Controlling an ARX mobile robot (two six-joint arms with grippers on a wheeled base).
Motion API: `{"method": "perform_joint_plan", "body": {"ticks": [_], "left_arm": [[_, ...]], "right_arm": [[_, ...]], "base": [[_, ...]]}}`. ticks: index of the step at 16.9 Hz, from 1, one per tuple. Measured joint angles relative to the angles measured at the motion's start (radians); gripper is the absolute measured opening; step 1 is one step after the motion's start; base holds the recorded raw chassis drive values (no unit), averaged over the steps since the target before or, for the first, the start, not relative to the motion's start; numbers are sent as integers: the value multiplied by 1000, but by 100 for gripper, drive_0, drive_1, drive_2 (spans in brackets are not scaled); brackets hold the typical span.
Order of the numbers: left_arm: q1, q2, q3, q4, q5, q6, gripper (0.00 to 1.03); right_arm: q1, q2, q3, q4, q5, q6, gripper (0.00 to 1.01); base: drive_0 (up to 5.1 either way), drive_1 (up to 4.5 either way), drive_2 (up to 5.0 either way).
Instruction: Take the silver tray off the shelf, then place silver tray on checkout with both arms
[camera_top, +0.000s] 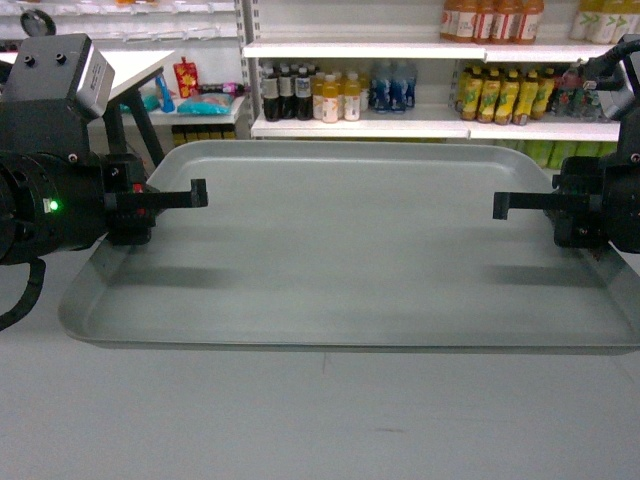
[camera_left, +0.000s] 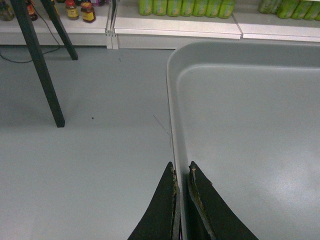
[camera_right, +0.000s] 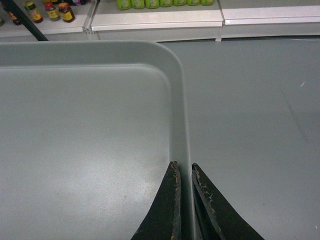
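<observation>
Being carried between two arms, the silver tray (camera_top: 350, 250) is being held level above a pale grey surface, well clear of the store shelves (camera_top: 440, 125) standing behind it. The tray is no longer on any shelf board, so the first step is judged to be done and the transfer toward the checkout is taken to be in hand. Whether the grey surface under the tray is the tabletop of the checkout cannot be told, since no scanner is being shown in any view; in the wrist views the same grey looks more like floor (camera_left: 85, 150), with black stand legs (camera_left: 42, 75) planted on it.

The left end effector (camera_left: 182, 172) is being kept nearly closed, its two fingers pinching the tray's left rim between them. The right end effector (camera_right: 183, 170) is being held the same way on the right rim, one finger inside the lip and one outside. In the head view both arms are being seen reaching inward over the tray's short sides, a green light (camera_top: 53, 206) glowing on the left wrist.

The next move is judged to call for both arms being lowered together at an even pace, so that the tray is being set down flat and neither rim is being twisted out of its grip.

Bottled drinks (camera_top: 500, 95) are being displayed on the shelves, yet their labels are too small and blurred for any brand or writing to be read.
</observation>
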Motion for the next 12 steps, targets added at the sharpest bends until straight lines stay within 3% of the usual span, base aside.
{"method": "perform_joint_plan", "body": {"ticks": [2,12], "left_arm": [[0,0,0,0,1,0,4],[0,0,0,1,1,-1,4]], "right_arm": [[0,0,0,-1,0,0,3],[-4,0,0,-1,-3,0,3]], "base": [[0,0,0],[-487,259,259]]}}
